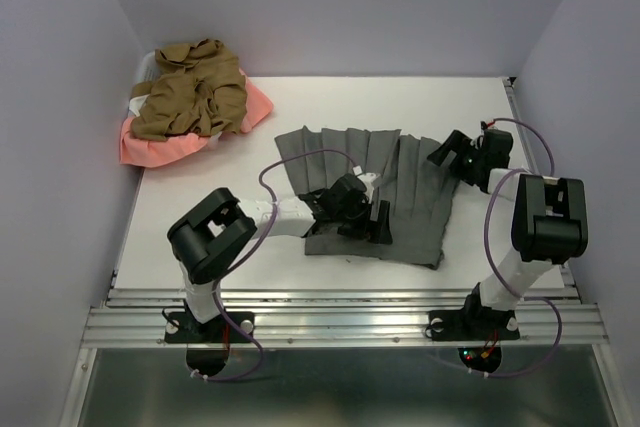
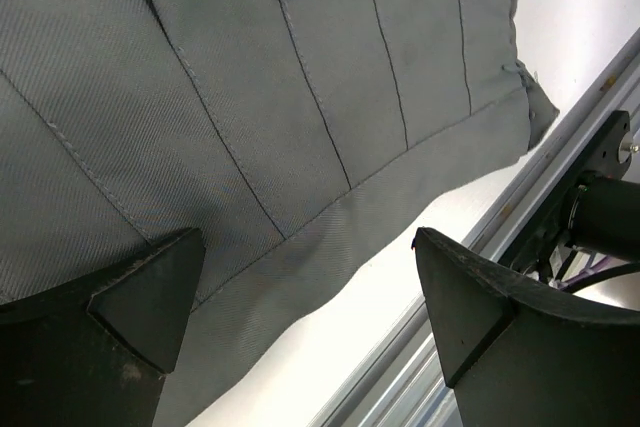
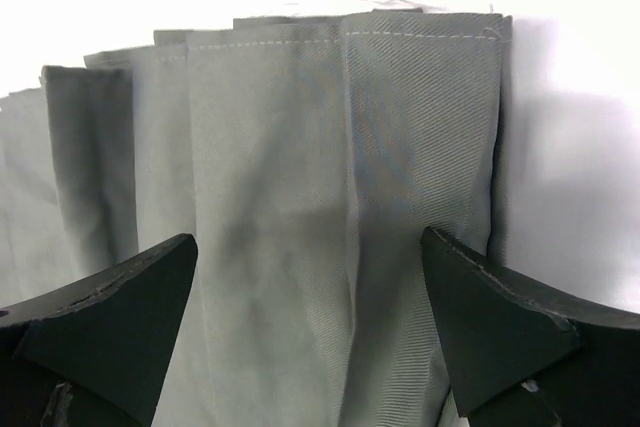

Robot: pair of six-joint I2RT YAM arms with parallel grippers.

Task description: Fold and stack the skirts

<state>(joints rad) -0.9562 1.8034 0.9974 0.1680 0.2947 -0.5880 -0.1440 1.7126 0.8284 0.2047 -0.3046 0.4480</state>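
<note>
A grey pleated skirt [image 1: 400,187] lies spread flat in the middle of the white table. My left gripper [image 1: 380,222] hovers open over its near waistband; in the left wrist view the grey skirt [image 2: 250,97] fills the upper left, and the waistband runs between the open left gripper's [image 2: 305,247] black fingers [image 2: 130,307]. My right gripper [image 1: 447,160] stands open over the skirt's right edge. The right wrist view shows folded pleats of the grey skirt [image 3: 300,197] below that open right gripper [image 3: 305,247]. The tan-brown skirt [image 1: 190,92] lies crumpled on the salmon-pink skirt [image 1: 150,147] at the back left.
A bit of white basket [image 1: 140,92] shows under the heap at the back left corner. Purple walls close in the table on three sides. A metal rail [image 1: 340,312] runs along the near edge and shows as the rail [image 2: 500,217] in the left wrist view.
</note>
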